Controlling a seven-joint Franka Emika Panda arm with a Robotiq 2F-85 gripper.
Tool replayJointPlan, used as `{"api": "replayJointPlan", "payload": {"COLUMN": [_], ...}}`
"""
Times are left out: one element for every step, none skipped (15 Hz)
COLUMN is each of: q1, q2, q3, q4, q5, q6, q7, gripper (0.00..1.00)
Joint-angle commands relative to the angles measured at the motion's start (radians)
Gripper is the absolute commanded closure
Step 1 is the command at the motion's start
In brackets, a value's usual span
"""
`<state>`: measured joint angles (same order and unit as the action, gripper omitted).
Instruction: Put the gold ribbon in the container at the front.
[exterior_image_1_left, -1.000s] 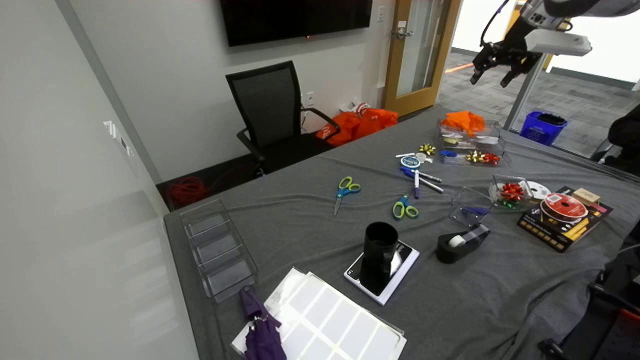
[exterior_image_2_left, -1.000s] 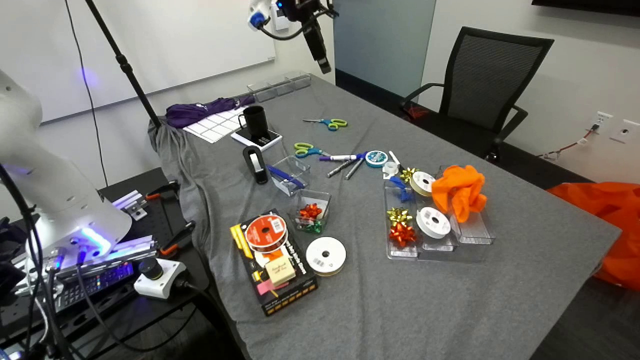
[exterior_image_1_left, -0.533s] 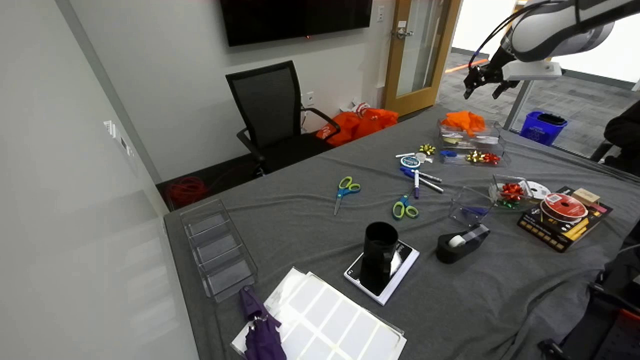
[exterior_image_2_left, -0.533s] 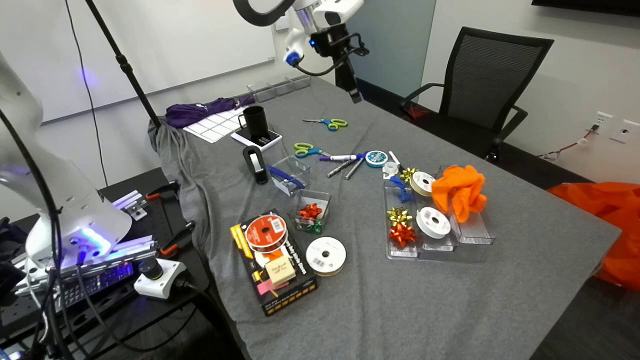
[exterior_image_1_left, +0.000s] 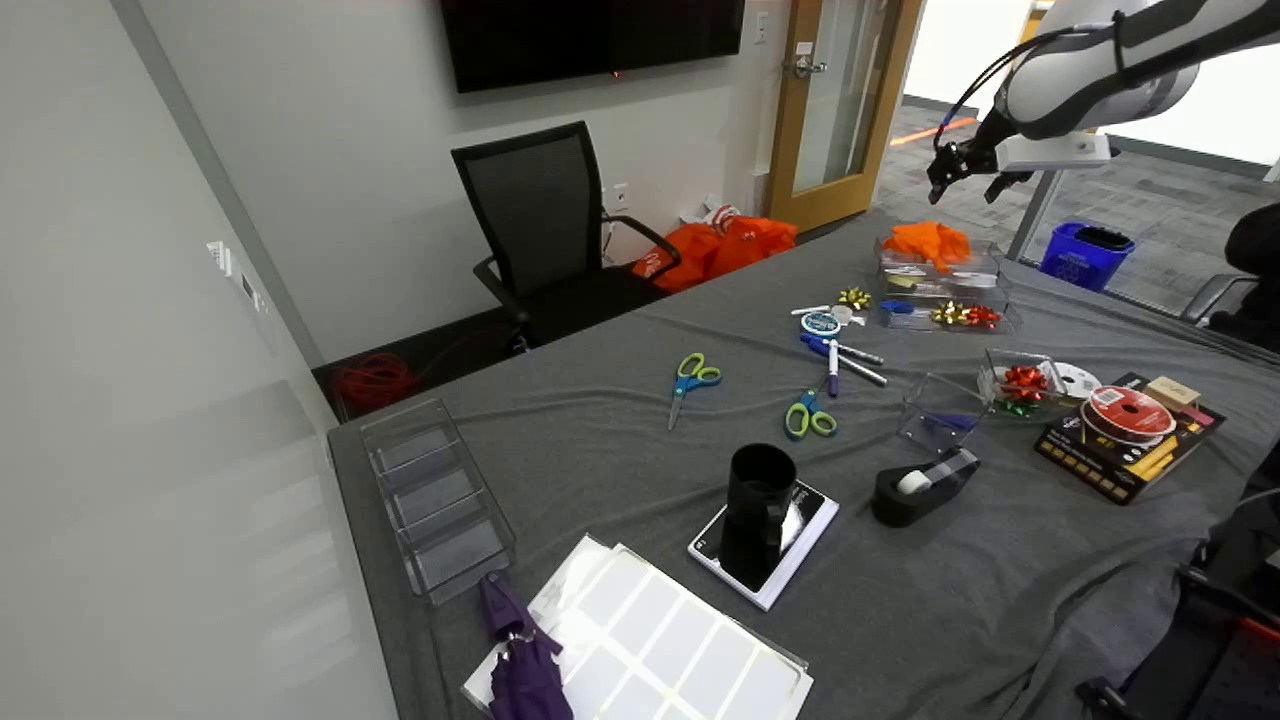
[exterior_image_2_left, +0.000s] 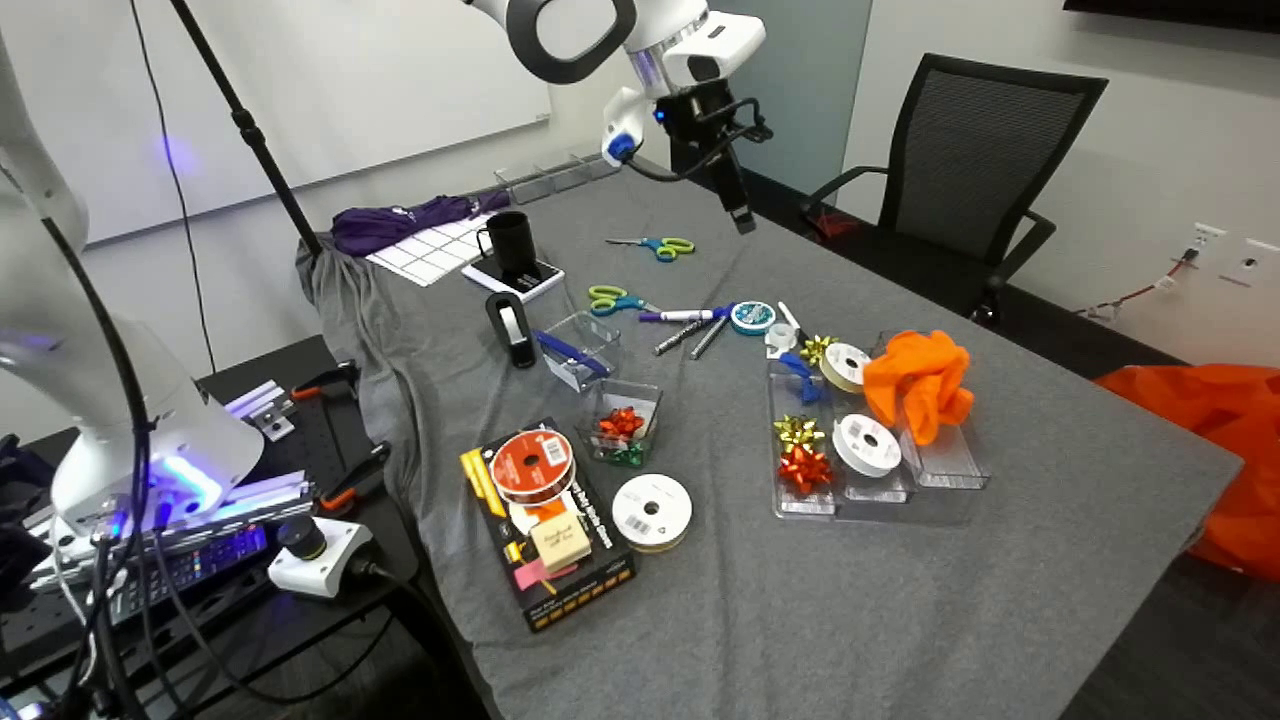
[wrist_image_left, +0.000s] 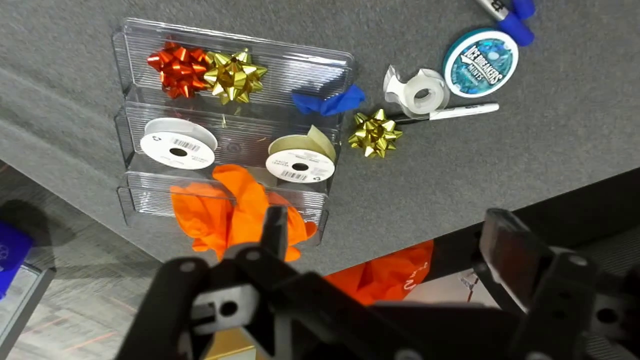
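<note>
Above the grey table, pincer spread wide

A clear tray has three compartments. Orange cloth drapes over an end one; a roll of gold ribbon sits in the middle. A loose gold bow lies on the table, just beside the tray.

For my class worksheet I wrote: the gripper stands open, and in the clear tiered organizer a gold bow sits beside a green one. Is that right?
Not quite: in the wrist view, the gold bow in the clear organizer sits beside a red bow, not green. The gripper does stand open.
</note>
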<state>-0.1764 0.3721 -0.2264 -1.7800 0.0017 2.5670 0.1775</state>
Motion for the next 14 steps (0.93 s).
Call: {"api": "replayJointPlan", "payload": {"q1": [-0.005,-0.005,0.001,-0.005,-0.005,-0.008,-0.016,-0.023,-0.031,-0.039,-0.046,-0.052,-0.063,-0.079], "q2": [0.001,0.001,0.019,0.044,0.066,0.085,0.108,0.134,0.158,0.19,0.215,0.25,0.278,0.306], "q3": [0.004,0.004,-0.004,-0.001,-0.006,-0.006,-0.003,-0.001,0.002,0.003,0.003,-0.005,-0.006,-0.005], "q4": [0.003,0.003,0.018,0.042,0.062,0.076,0.098,0.119,0.143,0.173,0.197,0.227,0.253,0.279], "q5": [-0.001,-0.001,-0.021,-0.02,-0.03,-0.031,-0.026,-0.019,-0.011,-0.01,-0.01,-0.021,-0.022,-0.019], "q6": [-0.002,-0.002,-0.031,-0.065,-0.091,-0.107,-0.127,-0.133,-0.143,-0.146,-0.149,-0.14,-0.134,-0.127], "q7": [-0.001,-0.001,0.006,-0.008,-0.002,-0.003,-0.011,-0.016,-0.02,-0.024,-0.026,-0.026,-0.035,-0.052], "gripper": [0.0,0.0,0.0,0.0,0.0,0.0,0.0,0.0,0.0,0.0,0.0,0.0,0.0,0.0]}}
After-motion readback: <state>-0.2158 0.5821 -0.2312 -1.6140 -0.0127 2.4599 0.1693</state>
